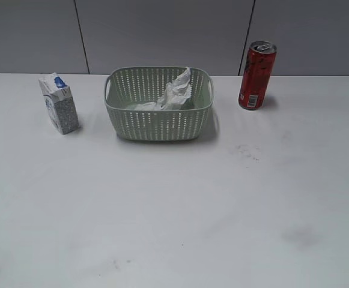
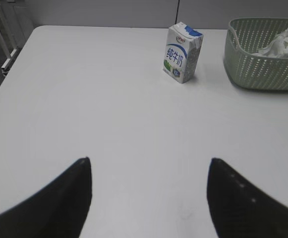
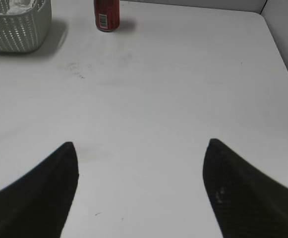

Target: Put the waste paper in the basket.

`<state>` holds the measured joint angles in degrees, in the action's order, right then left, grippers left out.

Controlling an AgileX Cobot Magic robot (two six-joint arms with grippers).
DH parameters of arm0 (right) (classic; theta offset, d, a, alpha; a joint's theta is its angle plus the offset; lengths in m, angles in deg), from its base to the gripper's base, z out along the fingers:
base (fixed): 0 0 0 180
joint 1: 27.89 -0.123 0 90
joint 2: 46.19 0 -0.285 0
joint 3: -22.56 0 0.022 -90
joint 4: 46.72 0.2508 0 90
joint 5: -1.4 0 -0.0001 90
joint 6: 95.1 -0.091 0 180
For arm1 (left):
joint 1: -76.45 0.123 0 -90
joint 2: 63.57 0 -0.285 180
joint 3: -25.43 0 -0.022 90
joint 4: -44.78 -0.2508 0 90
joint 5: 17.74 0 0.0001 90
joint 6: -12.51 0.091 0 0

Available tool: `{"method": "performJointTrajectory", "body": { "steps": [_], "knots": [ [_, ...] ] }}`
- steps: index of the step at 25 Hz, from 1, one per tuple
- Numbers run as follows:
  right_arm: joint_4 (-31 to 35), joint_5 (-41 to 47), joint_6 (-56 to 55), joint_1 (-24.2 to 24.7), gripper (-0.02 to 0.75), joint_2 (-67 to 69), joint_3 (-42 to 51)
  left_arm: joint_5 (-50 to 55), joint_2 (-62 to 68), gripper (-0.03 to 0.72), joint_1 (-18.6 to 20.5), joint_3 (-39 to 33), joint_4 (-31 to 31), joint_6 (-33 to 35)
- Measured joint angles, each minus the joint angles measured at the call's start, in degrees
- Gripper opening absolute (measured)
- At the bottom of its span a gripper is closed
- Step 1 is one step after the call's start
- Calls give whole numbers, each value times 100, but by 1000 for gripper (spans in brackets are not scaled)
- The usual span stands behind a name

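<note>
The pale sage-green basket [image 1: 157,123] stands at the back middle of the white table. Crumpled white waste paper [image 1: 175,95] lies inside it, one wad sticking up above the rim. The basket also shows in the left wrist view [image 2: 262,69] with the paper [image 2: 282,43] in it, and in the right wrist view [image 3: 15,32]. No paper lies on the table. Neither gripper shows in the exterior view. My left gripper [image 2: 148,163] is open and empty above bare table. My right gripper [image 3: 140,146] is open and empty above bare table.
A white-and-blue milk carton [image 1: 59,103] stands upright left of the basket, also in the left wrist view [image 2: 182,52]. A red drink can [image 1: 256,75] stands right of the basket, also in the right wrist view [image 3: 106,15]. The table's left edge [image 2: 5,84] shows.
</note>
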<state>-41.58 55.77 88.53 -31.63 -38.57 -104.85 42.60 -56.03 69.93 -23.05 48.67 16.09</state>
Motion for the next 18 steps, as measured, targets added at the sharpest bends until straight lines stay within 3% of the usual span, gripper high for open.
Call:
{"method": "performJointTrajectory", "body": {
  "steps": [18],
  "knots": [
    [0, 0, 11, 0, 592, -15, 0, 0, 0, 552, 0, 0, 0, 0]
  ]
}}
